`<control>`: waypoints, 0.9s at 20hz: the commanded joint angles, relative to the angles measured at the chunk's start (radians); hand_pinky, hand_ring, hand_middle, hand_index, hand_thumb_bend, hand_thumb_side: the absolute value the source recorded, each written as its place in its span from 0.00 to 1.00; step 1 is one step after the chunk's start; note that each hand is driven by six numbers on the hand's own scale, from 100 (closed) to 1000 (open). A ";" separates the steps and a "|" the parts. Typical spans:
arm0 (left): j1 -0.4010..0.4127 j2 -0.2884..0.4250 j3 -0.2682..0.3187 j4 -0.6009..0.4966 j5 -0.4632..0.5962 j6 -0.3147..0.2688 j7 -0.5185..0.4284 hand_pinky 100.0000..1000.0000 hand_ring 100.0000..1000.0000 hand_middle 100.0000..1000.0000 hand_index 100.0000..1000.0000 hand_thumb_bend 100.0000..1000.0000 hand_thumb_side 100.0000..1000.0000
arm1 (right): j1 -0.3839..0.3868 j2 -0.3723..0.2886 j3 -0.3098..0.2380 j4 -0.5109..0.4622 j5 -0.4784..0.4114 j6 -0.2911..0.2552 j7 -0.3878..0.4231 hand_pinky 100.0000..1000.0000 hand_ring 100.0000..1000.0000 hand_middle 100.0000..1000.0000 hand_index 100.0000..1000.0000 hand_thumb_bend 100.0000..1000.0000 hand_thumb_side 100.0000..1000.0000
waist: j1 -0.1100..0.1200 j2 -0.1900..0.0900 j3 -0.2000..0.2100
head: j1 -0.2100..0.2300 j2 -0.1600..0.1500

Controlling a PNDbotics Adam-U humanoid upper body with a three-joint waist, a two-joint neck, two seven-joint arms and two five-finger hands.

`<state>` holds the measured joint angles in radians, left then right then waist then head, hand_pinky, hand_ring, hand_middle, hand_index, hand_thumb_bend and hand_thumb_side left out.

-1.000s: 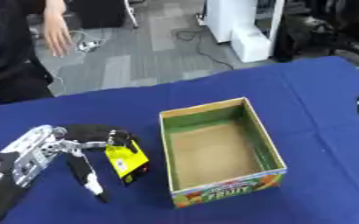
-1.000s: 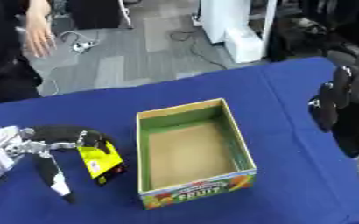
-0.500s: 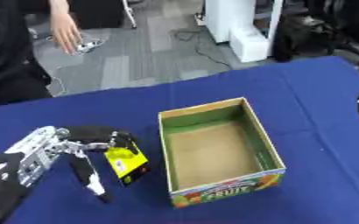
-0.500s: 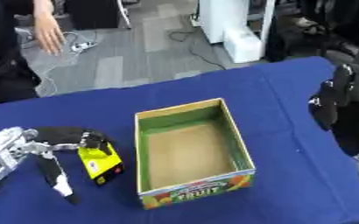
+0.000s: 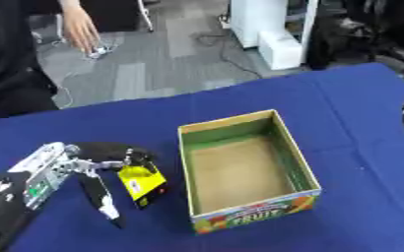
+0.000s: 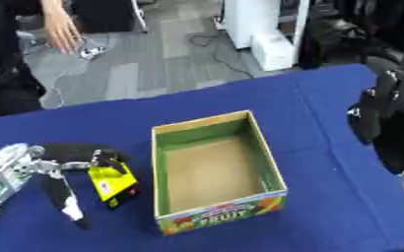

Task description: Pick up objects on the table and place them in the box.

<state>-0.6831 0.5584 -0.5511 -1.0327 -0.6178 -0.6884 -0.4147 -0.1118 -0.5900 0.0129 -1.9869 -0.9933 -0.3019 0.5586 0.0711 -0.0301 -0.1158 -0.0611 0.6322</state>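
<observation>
An open cardboard box (image 5: 302, 162) with green inner walls and a fruit print on its front stands mid-table, and nothing shows inside it. Just left of it a yellow packet (image 5: 140, 183) with a black edge and a small red mark rests on the table. My left hand (image 5: 57, 167) comes in from the lower left, its fingers (image 5: 111, 149) curled over the packet's top. The thumb (image 5: 102, 202) points down and away from the packet. My right hand (image 6: 374, 114) hangs dark at the right edge, well away from the box.
The blue tablecloth (image 5: 343, 98) covers the whole table. Beyond the far edge lie grey floor, cables and a white cabinet (image 5: 274, 29). A person stands at the far left and touches nothing on the table.
The left hand and the yellow packet stay nearly where they were beside the box. The view itself has hardly shifted.
</observation>
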 commanded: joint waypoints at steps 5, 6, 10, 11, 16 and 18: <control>-0.030 0.004 0.019 0.013 -0.023 -0.218 -0.216 1.00 0.97 1.00 0.89 0.82 0.66 | -0.014 -0.018 -0.004 -0.013 -0.003 0.005 0.000 0.06 0.24 0.32 0.45 0.00 1.00 | -0.004 -0.007 -0.003 | 0.002 -0.010; -0.031 0.003 0.019 0.016 -0.025 -0.218 -0.216 1.00 0.97 1.00 0.89 0.82 0.66 | -0.015 -0.018 -0.004 -0.013 -0.004 0.005 0.000 0.06 0.24 0.32 0.45 0.00 1.00 | -0.004 -0.007 -0.004 | 0.002 -0.010; -0.036 -0.003 0.019 0.024 -0.044 -0.219 -0.227 1.00 0.98 1.00 0.90 0.91 0.58 | -0.015 -0.018 -0.003 -0.013 -0.004 0.006 0.001 0.06 0.24 0.32 0.45 0.00 1.00 | -0.004 -0.006 -0.005 | 0.004 -0.010; -0.038 -0.005 0.020 0.027 -0.050 -0.219 -0.229 1.00 0.98 1.00 0.90 0.91 0.59 | -0.016 -0.018 -0.003 -0.013 -0.004 0.006 0.001 0.06 0.24 0.32 0.45 0.00 1.00 | -0.004 -0.006 -0.006 | 0.005 -0.010; -0.046 -0.018 0.032 0.053 -0.070 -0.219 -0.229 1.00 0.98 1.00 0.90 0.91 0.60 | -0.019 -0.018 -0.002 -0.013 -0.007 0.008 0.001 0.06 0.24 0.32 0.44 0.00 1.00 | -0.004 -0.006 -0.009 | 0.006 -0.010; -0.049 -0.023 0.036 0.063 -0.079 -0.219 -0.228 1.00 0.98 1.00 0.90 0.91 0.60 | -0.021 -0.018 -0.002 -0.013 -0.007 0.009 0.001 0.06 0.24 0.32 0.44 0.00 1.00 | -0.004 -0.005 -0.010 | 0.007 -0.010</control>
<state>-0.7056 0.5238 -0.5332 -0.9685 -0.6829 -0.6834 -0.4196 -0.1206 -0.5900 0.0166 -1.9869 -0.9948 -0.2945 0.5588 0.0712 -0.0294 -0.1263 -0.0608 0.6322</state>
